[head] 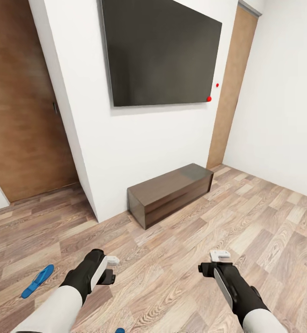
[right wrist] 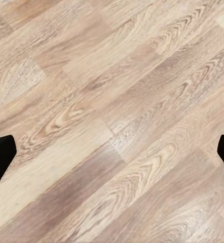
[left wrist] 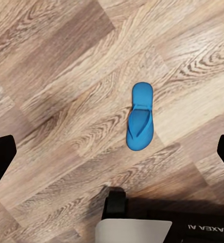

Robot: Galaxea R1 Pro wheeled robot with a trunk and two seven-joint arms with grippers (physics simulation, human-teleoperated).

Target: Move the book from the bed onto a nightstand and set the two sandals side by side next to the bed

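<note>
One bright blue sandal (head: 38, 280) lies flat on the wood-plank floor at the lower left, left of my left arm. A sliver of something blue (head: 120, 330) shows at the bottom edge. In the left wrist view a blue sandal (left wrist: 140, 123) lies on the floor between the wide-apart fingers (left wrist: 0, 159), well below them. My left gripper (head: 113, 269) hangs open and empty above the floor. My right gripper (head: 211, 261) is open too, its fingers (right wrist: 0, 157) spread over bare planks. The book, the bed and the nightstands are out of view.
A low dark brown bench cabinet (head: 172, 192) stands against the white wall under a large black screen (head: 162, 51). A wooden door (head: 24, 106) is at the left and another door (head: 232, 88) at the far right. Wood floor (head: 264, 222) stretches to the right.
</note>
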